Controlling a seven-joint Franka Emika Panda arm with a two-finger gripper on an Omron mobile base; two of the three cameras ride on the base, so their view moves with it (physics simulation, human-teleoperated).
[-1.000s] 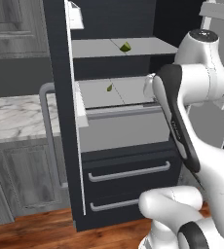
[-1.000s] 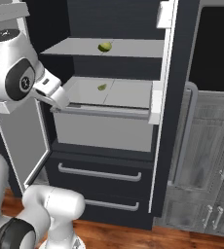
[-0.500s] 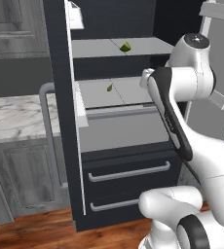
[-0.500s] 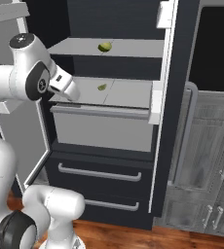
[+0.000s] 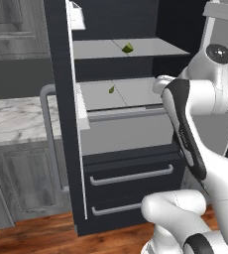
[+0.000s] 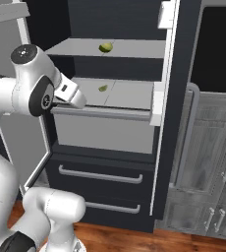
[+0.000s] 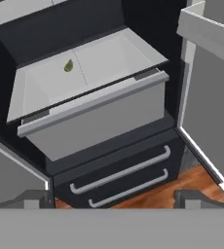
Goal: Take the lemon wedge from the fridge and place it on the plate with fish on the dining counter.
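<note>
Lemon wedge (image 7: 68,65), tiny, shape unclear

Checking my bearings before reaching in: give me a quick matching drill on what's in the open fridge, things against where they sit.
Things:
1. lemon wedge
2. round green fruit
3. two bar-handled drawers
4. gripper

Places or states:
A. upper shelf
B. open, in front of the fridge
C. lower pale shelf
D. below the pale bin front

Pairs: 1-C, 2-A, 3-D, 4-B
</note>
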